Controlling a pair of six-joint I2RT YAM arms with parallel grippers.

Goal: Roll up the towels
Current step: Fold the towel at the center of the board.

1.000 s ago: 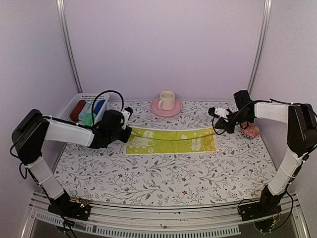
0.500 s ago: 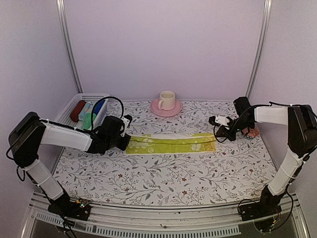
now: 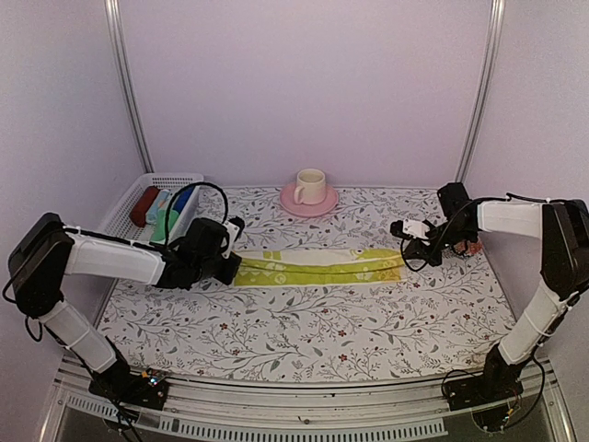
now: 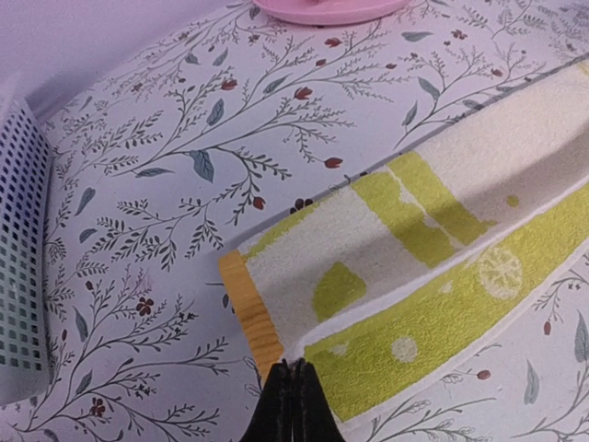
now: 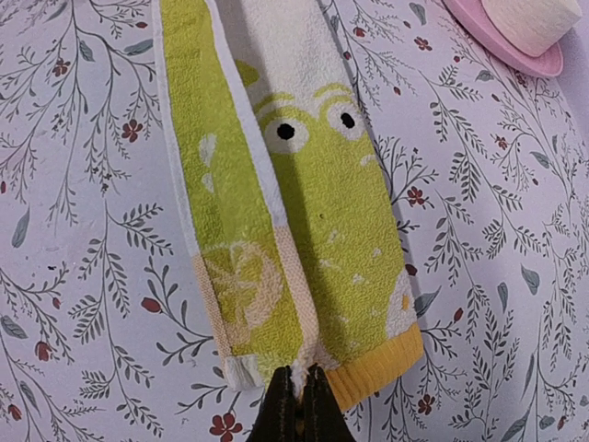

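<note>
The pale yellow towel (image 3: 317,266) lies folded lengthwise across the middle of the bench (image 3: 304,322) — soft, light and limp, we judge, sagging unless both ends are held. Our left jaws and right jaws each pinch shut on an end hem, the firmest hold.

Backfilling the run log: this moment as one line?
left gripper: shut on yellow towel, left end | right gripper: shut on yellow towel, right end | state: folded lengthwise on table, not yet rolled
</note>
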